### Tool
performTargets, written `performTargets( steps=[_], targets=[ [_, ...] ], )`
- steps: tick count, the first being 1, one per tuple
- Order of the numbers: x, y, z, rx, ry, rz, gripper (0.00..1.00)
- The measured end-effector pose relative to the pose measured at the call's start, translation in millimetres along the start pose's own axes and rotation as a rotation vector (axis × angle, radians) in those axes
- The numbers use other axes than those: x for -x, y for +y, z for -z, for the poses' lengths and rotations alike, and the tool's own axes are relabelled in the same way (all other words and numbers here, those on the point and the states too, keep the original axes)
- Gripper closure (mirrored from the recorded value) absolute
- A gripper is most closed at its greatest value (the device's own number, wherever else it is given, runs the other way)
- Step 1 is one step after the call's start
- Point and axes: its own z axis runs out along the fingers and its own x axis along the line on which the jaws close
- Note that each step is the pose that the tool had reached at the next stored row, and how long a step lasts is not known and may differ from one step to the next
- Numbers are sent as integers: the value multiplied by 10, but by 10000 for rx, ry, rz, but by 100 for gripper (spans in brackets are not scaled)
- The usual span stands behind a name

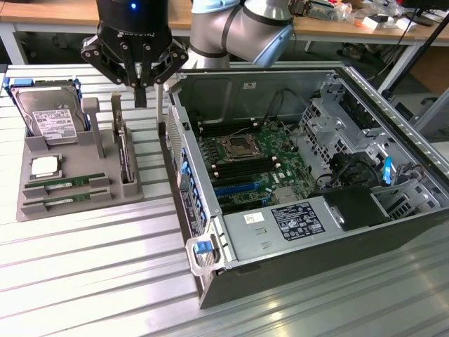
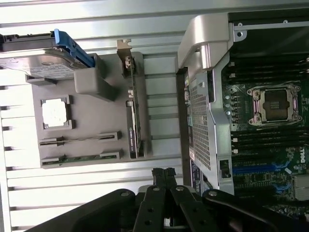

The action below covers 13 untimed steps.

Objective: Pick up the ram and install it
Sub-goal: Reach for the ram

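1. Risk: the gripper [image 1: 140,97] has its fingers pressed together on nothing. Lowered like that over the sticks, it would strike the ram [image 1: 63,184] rather than straddle it.
2. Risk: 2 green sticks lie in neighbouring slots at the near edge of the gray tray [image 1: 28,151]. The second stick [image 1: 66,199] sits just beside the first, so a poorly centred grasp could catch both or tip 1 out.
3. Risk: the upright card [image 1: 125,151] stands at the tray's side toward the exterior view's right, almost under the fingers, and the case wall [image 1: 175,133] is close. A straight descent or a sideways sweep could clip either.
4. Pose: the arm reaches in from the far side with the wrist pointing straight down. The gripper hangs above the gap just right of the tray, well above the sticks and to their right, touching nothing.
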Motion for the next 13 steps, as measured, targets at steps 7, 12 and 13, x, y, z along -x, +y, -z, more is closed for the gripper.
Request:
performTargets(
  steps=[7, 12, 13],
  targets=[
    [-88, -6, 2, 0, -1, -1, 89],
    [-131, -10, 4, 0, 0, 0, 89],
    [-137, -10, 4, 0, 0, 0, 89]
  ],
)
